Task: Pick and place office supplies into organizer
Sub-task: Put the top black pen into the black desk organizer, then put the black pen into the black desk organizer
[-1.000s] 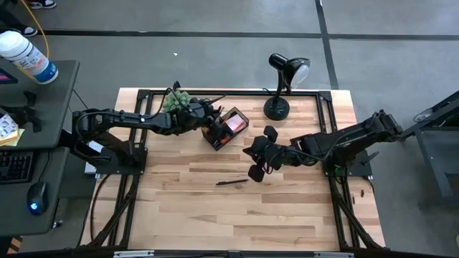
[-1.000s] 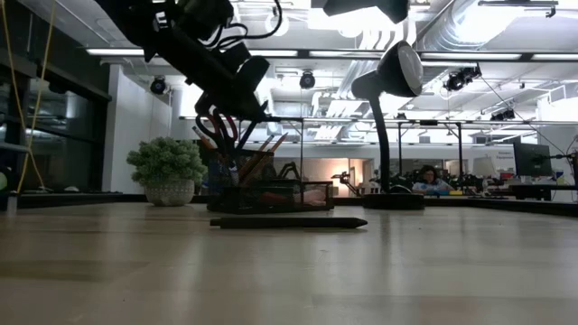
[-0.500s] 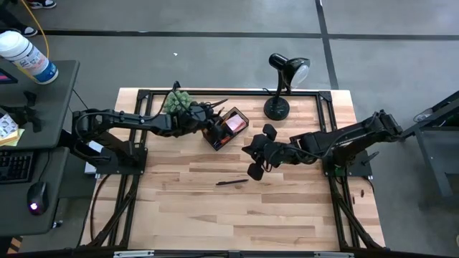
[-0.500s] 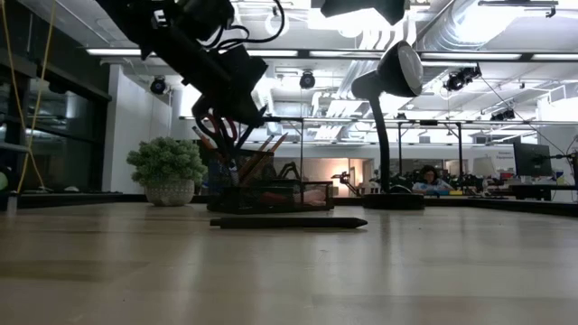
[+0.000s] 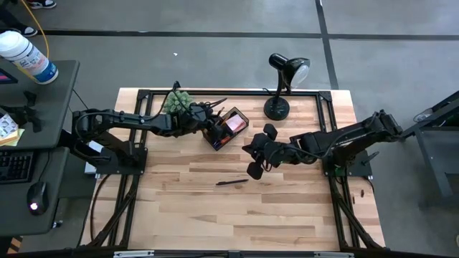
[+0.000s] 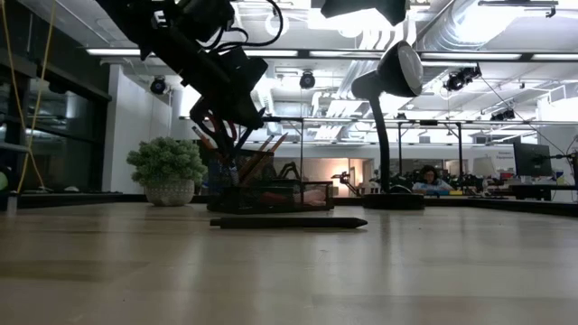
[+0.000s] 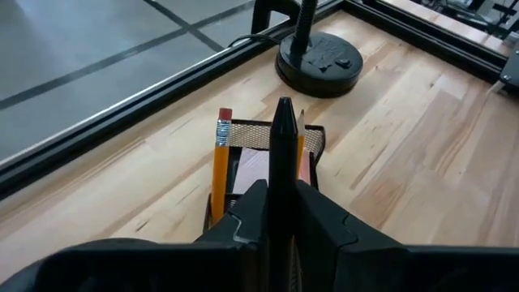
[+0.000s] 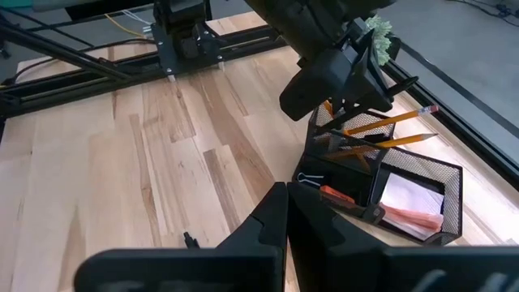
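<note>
The black pen (image 7: 284,154) sat pinched between the L gripper (image 7: 280,212) fingers, sticking up past the tips, right over the organizer (image 5: 228,127) at the table's back-centre. The L arm reached in from the table's left side, stretched nearly flat past the green plant (image 5: 176,101), w/ its wrist tipped down toward the caddy's tall compartment, where orange pencils (image 8: 388,122) leaned out. The low front section held a pink sticky-note pad (image 8: 409,217) & a small red eraser (image 8: 339,195). A 2nd black pen (image 5: 232,182) lay flat on the wood, well apart from the caddy, nearer the front. The R gripper (image 5: 254,170) was shut on nothing, hovering above the table between that loose pen & the desk lamp (image 5: 282,84), arm coming in from the right side.
</note>
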`<state>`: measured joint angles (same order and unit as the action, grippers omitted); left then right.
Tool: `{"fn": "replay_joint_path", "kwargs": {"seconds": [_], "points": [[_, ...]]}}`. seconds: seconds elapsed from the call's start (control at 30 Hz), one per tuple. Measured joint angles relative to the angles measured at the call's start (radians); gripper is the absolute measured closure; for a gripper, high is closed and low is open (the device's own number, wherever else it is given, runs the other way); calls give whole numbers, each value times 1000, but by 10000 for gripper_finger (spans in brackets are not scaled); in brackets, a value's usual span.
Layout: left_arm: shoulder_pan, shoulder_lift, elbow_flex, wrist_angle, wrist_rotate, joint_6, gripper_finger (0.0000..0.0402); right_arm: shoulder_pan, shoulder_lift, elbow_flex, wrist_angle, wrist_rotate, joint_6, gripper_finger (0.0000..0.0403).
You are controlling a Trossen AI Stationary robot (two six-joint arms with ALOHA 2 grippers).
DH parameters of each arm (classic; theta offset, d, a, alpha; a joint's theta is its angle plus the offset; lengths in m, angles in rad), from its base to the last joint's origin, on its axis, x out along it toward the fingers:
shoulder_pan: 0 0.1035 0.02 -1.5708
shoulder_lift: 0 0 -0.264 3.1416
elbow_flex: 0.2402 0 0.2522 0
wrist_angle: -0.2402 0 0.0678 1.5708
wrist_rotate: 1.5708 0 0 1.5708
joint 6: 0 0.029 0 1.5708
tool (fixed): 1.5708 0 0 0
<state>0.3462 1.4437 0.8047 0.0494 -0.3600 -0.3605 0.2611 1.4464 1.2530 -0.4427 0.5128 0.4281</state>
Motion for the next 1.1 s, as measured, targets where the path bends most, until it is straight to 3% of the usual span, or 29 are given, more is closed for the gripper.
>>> {"fn": "replay_joint_path", "kwargs": {"seconds": [1.1], "points": [[0, 0, 0, 2, -10, 53, 353, 0, 0, 0, -1, -6, -1, 399]]}}
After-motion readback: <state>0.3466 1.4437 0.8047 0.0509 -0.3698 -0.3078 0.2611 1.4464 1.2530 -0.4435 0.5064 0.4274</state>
